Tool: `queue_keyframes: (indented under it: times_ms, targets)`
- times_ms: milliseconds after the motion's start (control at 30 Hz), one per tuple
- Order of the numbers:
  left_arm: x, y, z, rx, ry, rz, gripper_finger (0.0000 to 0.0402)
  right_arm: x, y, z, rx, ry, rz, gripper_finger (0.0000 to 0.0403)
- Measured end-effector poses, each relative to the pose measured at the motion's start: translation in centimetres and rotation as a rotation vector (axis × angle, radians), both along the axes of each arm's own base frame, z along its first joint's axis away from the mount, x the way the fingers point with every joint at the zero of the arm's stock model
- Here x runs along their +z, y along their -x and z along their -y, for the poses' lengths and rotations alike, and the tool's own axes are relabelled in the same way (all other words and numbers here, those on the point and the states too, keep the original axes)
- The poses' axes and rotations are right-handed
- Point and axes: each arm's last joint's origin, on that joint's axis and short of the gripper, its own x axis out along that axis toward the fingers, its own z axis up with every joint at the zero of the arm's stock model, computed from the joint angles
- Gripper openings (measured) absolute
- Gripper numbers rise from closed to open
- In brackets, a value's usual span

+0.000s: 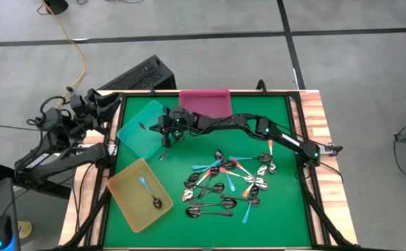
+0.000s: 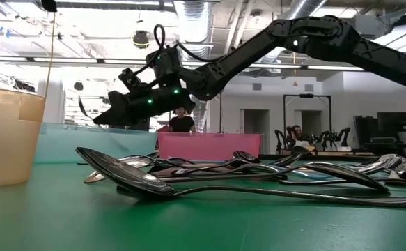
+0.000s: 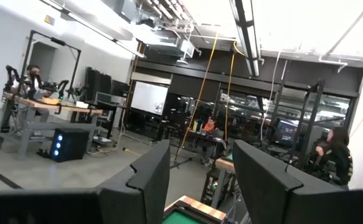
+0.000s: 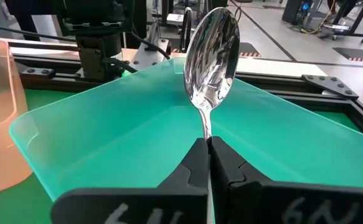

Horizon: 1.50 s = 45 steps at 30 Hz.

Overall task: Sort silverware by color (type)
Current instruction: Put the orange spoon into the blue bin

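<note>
Green table (image 1: 286, 209) below; right gripper (image 4: 208, 163) clenched on spoon (image 4: 212, 59), teal tray (image 4: 106, 143) just ahead. Could slip sideways, missing tray. Left gripper (image 3: 200, 180) parked, part open.

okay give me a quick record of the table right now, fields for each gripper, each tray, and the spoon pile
right gripper: shut on a spoon, held by its handle at the teal tray
left gripper: part open, empty, parked off the table's left edge
teal tray: nothing seen inside
yellow tray: one blue-handled spoon
pink tray: empty
spoon pile: on the green mat, mixed blue, orange and dark handles
</note>
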Motion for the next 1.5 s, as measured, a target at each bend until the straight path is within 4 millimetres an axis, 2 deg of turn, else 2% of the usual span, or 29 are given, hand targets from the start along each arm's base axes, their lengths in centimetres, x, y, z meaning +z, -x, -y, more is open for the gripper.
queue_keyframes:
  times_ms: [100,367,533,600,700,767,800,833,900,967,1067,1133,1167,1267,1333,1500]
  targets:
    - [0.0,0.0,0.0,0.0,0.002,-0.005,0.0158,0.0,0.0,0.1,-0.026,0.004,-0.004,0.0021]
    - [-0.1,0.0,0.0,0.0,0.002,-0.007,0.0158,0.0,0.0,0.2,-0.051,0.008,-0.005,0.0094]
    - [-0.1,0.0,0.0,0.003,-0.005,-0.011,0.0158,0.5,0.1,0.2,-0.051,0.006,-0.016,0.012]
    - [-0.1,0.0,0.0,0.006,-0.014,-0.016,0.0158,1.7,0.5,0.3,-0.049,0.019,-0.045,0.0126]
    - [-0.1,0.0,0.0,0.007,-0.015,-0.019,0.0158,6.1,1.8,0.2,-0.031,0.084,-0.097,0.0129]
    - [-0.1,0.0,0.0,0.007,-0.012,-0.026,0.0158,10.5,3.5,0.0,-0.049,0.126,-0.13,0.0129]
    - [-0.2,-0.1,0.0,0.007,-0.011,-0.032,0.0158,13.3,4.8,-0.2,-0.066,0.146,-0.14,0.0128]
    - [-0.3,-0.1,0.0,0.007,-0.008,-0.037,0.0158,16.4,6.5,-0.5,-0.085,0.161,-0.146,0.0128]
    - [-0.3,-0.1,0.0,0.006,-0.003,-0.045,0.0158,21.2,9.7,-0.9,-0.112,0.188,-0.165,0.0126]
    - [-0.4,-0.1,-0.1,0.006,0.0,-0.051,0.0158,23.4,12.7,-1.3,-0.126,0.175,-0.265,0.0126]
    - [-0.6,-0.1,-0.1,0.006,0.007,-0.065,0.0158,24.0,16.3,-1.9,-0.134,0.105,-0.486,0.0125]
    - [-0.6,-0.2,-0.1,0.004,0.007,-0.065,0.0158,23.2,17.7,-2.1,-0.167,0.056,-0.639,0.0125]
    - [-0.6,-0.2,-0.1,0.004,0.007,-0.066,0.0158,23.6,18.7,-2.4,-0.199,0.04,-0.682,0.0125]
    - [-0.7,-0.2,-0.1,0.004,0.012,-0.075,0.0158,26.1,23.3,-3.2,-0.315,-0.016,-0.78,0.0125]
    - [-0.7,-0.2,-0.1,0.004,0.016,-0.083,0.0158,26.4,25.5,-3.7,-0.361,-0.066,-0.85,0.0125]
    - [-0.8,-0.2,-0.1,0.004,0.018,-0.086,0.0158,23.4,27.6,-6.1,-0.421,-0.167,-1.004,0.0125]
